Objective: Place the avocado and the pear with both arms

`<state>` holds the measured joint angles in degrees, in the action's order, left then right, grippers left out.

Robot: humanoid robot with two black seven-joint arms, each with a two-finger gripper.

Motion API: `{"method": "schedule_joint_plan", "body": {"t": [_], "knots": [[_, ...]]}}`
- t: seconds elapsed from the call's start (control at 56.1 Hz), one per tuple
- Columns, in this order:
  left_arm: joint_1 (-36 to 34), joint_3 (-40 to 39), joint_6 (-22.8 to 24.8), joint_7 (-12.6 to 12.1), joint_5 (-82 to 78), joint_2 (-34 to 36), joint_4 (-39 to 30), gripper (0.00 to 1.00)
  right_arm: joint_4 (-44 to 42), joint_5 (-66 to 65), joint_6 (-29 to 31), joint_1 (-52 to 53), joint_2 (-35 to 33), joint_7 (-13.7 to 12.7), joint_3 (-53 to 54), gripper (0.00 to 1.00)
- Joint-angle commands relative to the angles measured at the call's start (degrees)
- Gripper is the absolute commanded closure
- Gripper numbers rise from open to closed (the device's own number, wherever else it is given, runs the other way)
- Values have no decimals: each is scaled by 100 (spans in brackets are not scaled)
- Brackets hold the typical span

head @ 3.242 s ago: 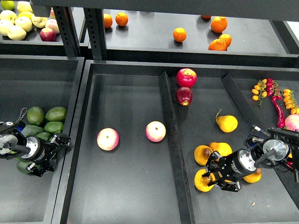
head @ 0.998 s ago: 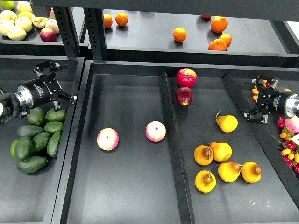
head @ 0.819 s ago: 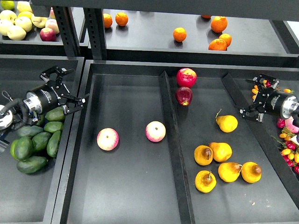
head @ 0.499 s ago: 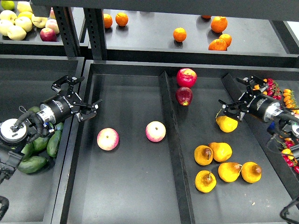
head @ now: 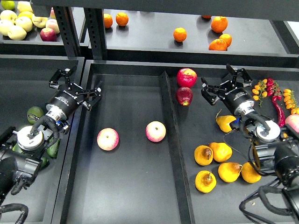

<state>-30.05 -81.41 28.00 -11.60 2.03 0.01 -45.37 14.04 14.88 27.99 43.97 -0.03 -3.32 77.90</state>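
My left gripper (head: pixel 75 84) is open and empty, above the wall between the left bin and the middle tray. Dark green avocados lie in the left bin under my left arm; one (head: pixel 33 114) shows beside it, the others are mostly hidden. My right gripper (head: pixel 223 82) is open and empty, above the back of the right compartment, next to the red apples. Several golden pears lie in that compartment: one (head: pixel 225 123) beside my right arm, one with a brown blotch (head: pixel 203 155), and others (head: pixel 206 181) towards the front. No fruit is held.
Two pink-and-yellow apples (head: pixel 108 139) (head: pixel 155 131) lie in the middle tray. Two red apples (head: pixel 186 77) (head: pixel 184 96) sit by the divider (head: pixel 169 126). Oranges (head: pixel 180 34) lie on the back shelf, pale apples (head: pixel 16 28) at the back left, chillies and small tomatoes (head: pixel 275 95) on the right.
Both grippers, empty and open, swung inward: the left from over the avocados to the tray wall, the right from the far right to above the pears, by the red apples.
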Motion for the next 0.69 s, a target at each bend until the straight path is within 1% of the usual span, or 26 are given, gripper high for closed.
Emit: {"method": "schedule_joint_plan", "body": {"t": [0.0, 0.036, 0.071, 0.232, 0.303, 0.338, 0.356, 0.428, 0.606, 0.677], "knots": [[175, -59, 0, 0, -1, -1, -472, 0, 125, -20, 1, -20, 3, 25, 94, 0], [201, -59, -57, 0, -1, -1, -578, 0, 178, -37, 1, -46, 3, 16, 94, 0], [237, -59, -241, 0, -1, -1, -701, 0, 300, -55, 1, -116, 3, 16, 94, 0], [456, -59, -874, -9, -1, -1, -1254, 0, 1196, -204, 1, -477, 3, -2, 120, 0], [570, -59, -1024, -9, -18, -1, -1448, 0, 1548, -415, 1, -635, 3, -2, 199, 0], [623, -59, -1051, -9, -45, -1, -1510, 0, 1716, -591, 1, -732, 3, -2, 243, 0], [710, -59, -1059, -9, -53, -1, -1597, 0, 1986, -913, 1, -889, 3, -2, 243, 0], [851, -59, -1068, -9, -53, -1, -1720, 0, 2348, -1197, -39, -1109, 3, -2, 252, 0], [1282, 20, -1086, -9, -53, -1, -2107, 0, 3332, -1286, -523, -1777, 3, -2, 199, 0], [1423, 38, -1121, -9, -53, -1, -2257, 0, 3605, -1286, -637, -2041, 3, -2, 191, 0]]}}
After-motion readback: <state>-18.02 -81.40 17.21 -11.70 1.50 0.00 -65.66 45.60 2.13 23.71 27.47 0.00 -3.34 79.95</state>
